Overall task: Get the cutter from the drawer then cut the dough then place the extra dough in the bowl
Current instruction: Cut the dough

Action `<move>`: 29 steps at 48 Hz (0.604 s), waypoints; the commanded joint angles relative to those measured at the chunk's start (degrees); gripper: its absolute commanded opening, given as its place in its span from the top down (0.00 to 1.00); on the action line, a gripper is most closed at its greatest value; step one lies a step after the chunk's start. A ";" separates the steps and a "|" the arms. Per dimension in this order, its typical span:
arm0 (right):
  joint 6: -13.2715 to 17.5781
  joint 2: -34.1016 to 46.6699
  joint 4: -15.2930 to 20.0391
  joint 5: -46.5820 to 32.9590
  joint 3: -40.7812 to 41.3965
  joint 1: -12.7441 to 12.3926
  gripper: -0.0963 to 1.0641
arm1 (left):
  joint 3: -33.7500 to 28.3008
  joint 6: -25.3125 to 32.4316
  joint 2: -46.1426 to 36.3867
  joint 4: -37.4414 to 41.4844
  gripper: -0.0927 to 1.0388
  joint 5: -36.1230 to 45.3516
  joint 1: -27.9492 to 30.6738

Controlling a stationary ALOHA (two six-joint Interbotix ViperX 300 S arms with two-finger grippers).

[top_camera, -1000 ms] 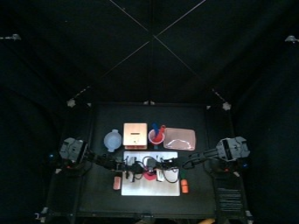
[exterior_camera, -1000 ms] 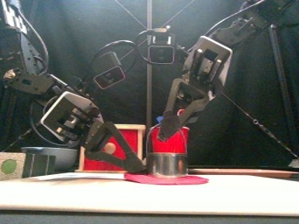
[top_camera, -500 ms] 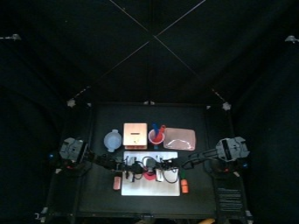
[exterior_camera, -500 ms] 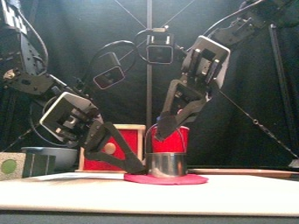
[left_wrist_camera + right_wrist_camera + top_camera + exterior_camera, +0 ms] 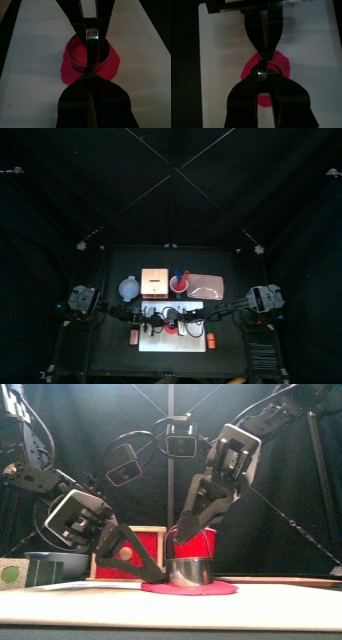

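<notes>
Cutter (image 5: 193, 571) stands upright on the red dough (image 5: 191, 588), which lies flat on the white cutting board (image 5: 27, 75). The left gripper (image 5: 89, 75) is closed on the ring's near wall. The right gripper (image 5: 262, 75) is pinched on the opposite side, at the wire handle as it seems. Two holds are probably used so the ring presses down evenly and does not tip. The bowl (image 5: 128, 285) waits behind the board, to the left, for the extra dough.

We list one small black table (image 5: 227, 263). Behind it we record a black back curtain (image 5: 171, 188) (dark throughout, little light reaching it).
</notes>
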 commanded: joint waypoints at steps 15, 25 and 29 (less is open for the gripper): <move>0.18 -13.18 -2.72 3.43 0.53 -2.72 0.52 | -0.18 0.09 -0.35 0.09 0.54 0.44 0.18; 0.26 -18.90 -2.64 3.87 3.96 -3.96 0.52 | -0.18 0.09 -0.26 -0.09 0.54 0.62 0.18; 0.26 -20.48 -2.55 3.87 6.24 -3.96 0.52 | -0.09 0.00 -0.53 -0.09 0.54 1.85 0.18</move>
